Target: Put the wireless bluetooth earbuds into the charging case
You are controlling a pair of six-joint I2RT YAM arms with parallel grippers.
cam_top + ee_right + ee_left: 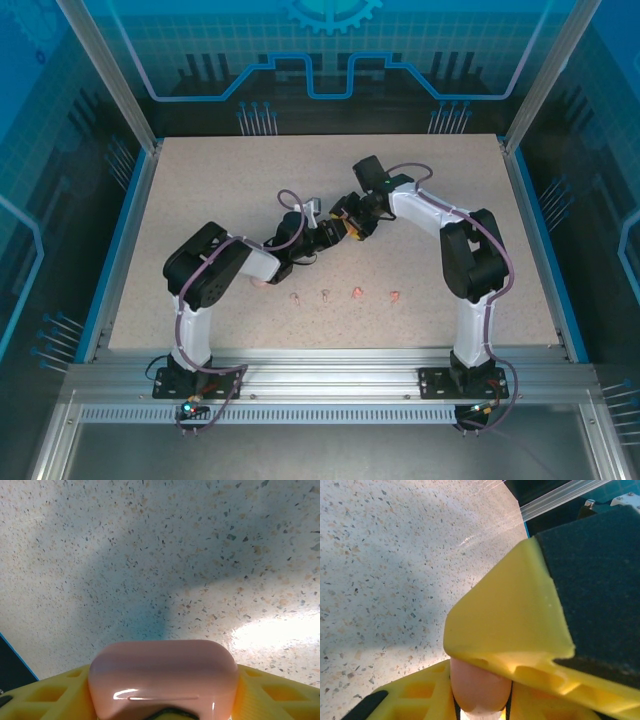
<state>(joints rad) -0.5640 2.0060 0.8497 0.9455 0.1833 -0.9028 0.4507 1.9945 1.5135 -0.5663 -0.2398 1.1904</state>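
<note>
My right gripper is shut on a glossy pink charging case, held above the table with a yellow finger on each side. My left gripper is shut on a rounded pink end of that case, and the right gripper's yellow finger overlaps it from above. From the top camera both grippers meet mid-table, left and right. Several tiny pink earbuds lie in a row on the table nearer the arm bases, among them one, one and one.
A second pink object lies on the table beside the left arm's elbow. Blue rails and metal posts border the speckled surface. An aluminium frame runs along the near edge.
</note>
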